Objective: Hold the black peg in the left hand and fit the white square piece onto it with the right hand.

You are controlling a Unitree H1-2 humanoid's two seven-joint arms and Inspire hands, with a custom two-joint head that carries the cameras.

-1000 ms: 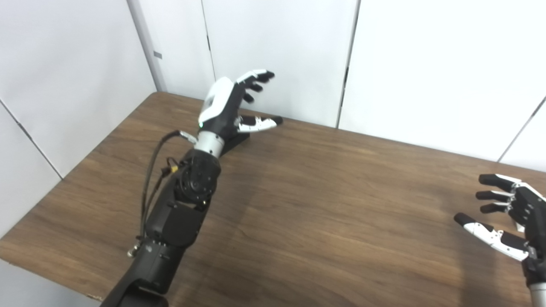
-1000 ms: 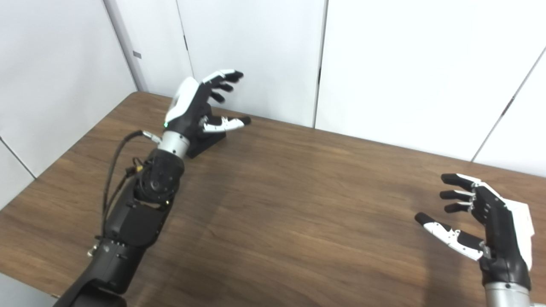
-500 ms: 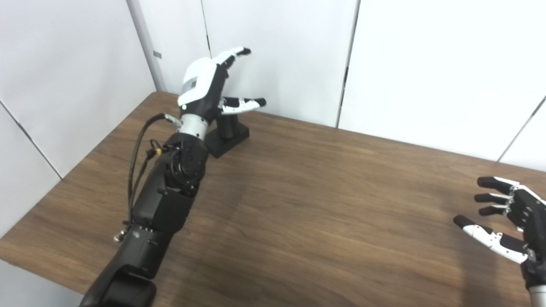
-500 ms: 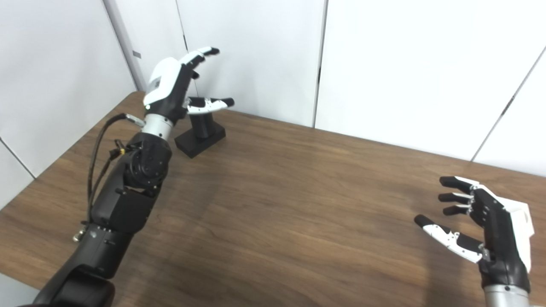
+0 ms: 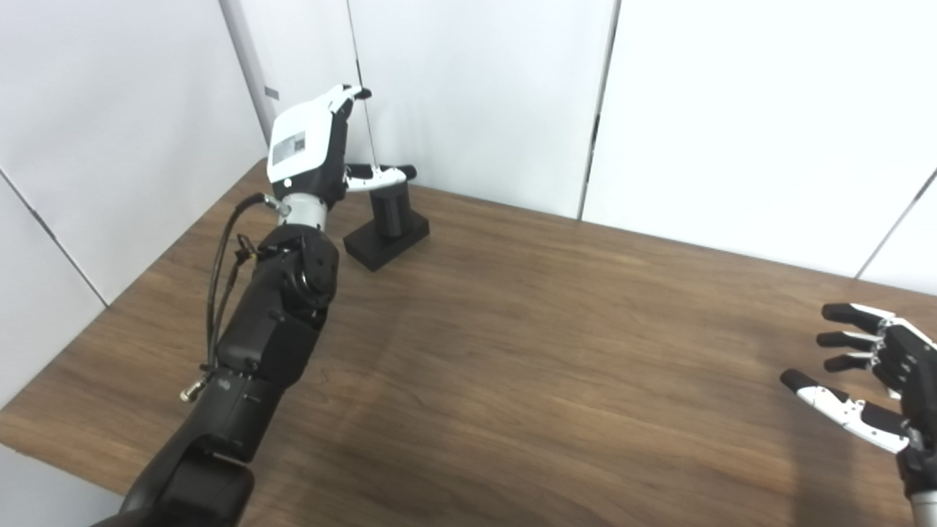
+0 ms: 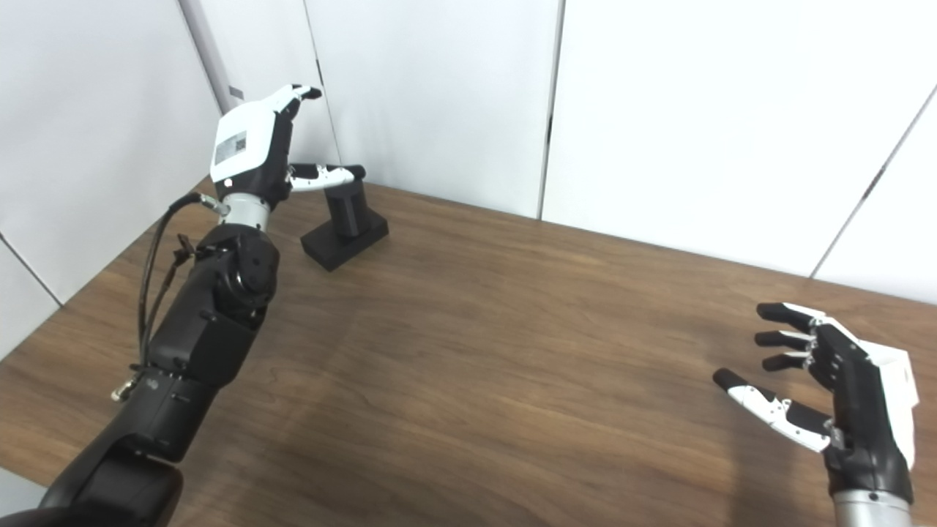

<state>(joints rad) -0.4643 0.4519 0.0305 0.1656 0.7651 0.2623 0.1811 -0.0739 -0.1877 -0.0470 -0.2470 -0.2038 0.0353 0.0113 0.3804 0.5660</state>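
- At about ten o'clock on the table (image 5: 556, 351), near the far left corner, the black peg (image 5: 388, 212) stands upright on its flat black base (image 5: 384, 245).
- My left hand (image 5: 311, 150) is raised just to the nine o'clock side of the peg, released, fingers (image 5: 351, 91) spread and pointing up, holding nothing.
- My thumb (image 5: 381, 174) reaches out level with the peg's top; from these views I cannot tell whether it touches the peg or hangs just in front of it.
- My right hand (image 6: 842, 388) hovers at about four o'clock, well apart from the peg, also released and empty, fingers (image 6: 783, 315) curled loosely toward nine o'clock.
- I cannot say from either view where the white square piece lies.
- Risk, as I judge it: if I close from this height, my thumb could catch the peg's top and tip peg and base over toward three o'clock.
- Another risk: closing too high would cover the top of the peg, leaving no free length for the square piece to slide onto.
- A grip off to one side could also twist the base on the smooth wood.
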